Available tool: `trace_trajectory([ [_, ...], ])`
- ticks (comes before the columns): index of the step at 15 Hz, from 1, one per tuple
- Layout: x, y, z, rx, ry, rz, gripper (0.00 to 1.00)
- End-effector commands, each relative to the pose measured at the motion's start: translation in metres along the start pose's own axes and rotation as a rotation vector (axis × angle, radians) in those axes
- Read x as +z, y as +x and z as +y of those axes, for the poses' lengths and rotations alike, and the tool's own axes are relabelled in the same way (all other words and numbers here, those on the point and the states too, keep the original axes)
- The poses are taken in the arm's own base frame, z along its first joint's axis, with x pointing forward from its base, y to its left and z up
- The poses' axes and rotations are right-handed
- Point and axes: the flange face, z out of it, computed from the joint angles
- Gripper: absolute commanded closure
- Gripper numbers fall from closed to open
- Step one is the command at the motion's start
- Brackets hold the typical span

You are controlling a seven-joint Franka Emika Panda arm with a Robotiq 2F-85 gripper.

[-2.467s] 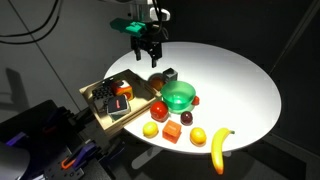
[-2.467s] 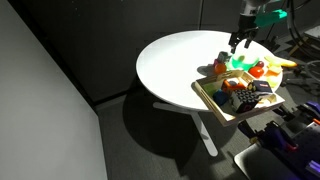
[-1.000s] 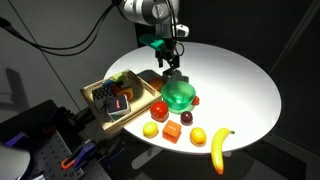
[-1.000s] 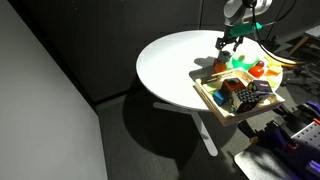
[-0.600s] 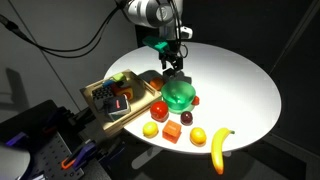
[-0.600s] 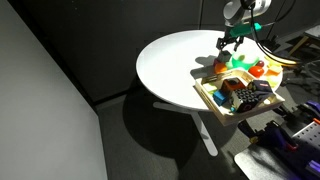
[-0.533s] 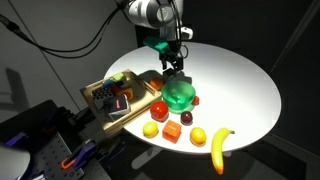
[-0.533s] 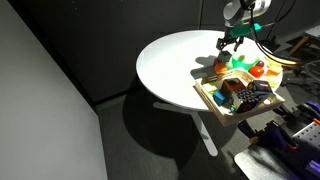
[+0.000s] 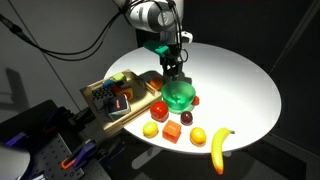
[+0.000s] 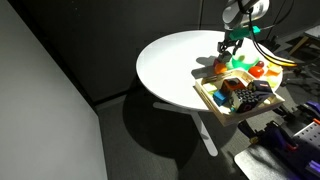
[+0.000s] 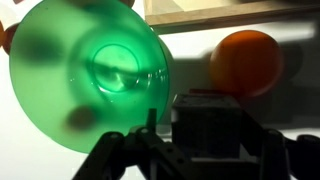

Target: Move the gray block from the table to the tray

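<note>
The gray block sits on the white table beside the green bowl, and fills the lower middle of the wrist view. My gripper is open with one finger on each side of the block, and small gaps show on both sides. In both exterior views the gripper is low over the table and close to the block. The wooden-rimmed tray lies close by at the table's edge, and its rim also shows in the wrist view.
An orange ball lies just beyond the block. The green bowl stands just below and beside the gripper. A banana, two yellow fruits, a red fruit and an orange cube lie near the front edge. The tray holds several blocks.
The gripper has come from high above the table's far side down to the gray block beside the bowl. Over the last second it only sank slightly.
</note>
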Motion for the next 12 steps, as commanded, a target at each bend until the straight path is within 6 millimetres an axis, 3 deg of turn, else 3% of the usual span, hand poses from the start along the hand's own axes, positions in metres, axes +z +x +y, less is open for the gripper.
trace_trajectory([
  [1,-0.01,0.0,-0.001,-0.001,-0.027,-0.019,0.51],
  [3,-0.018,-0.005,-0.001,-0.007,-0.023,-0.036,0.66],
  [12,-0.079,-0.041,0.019,-0.022,-0.051,-0.118,0.7],
])
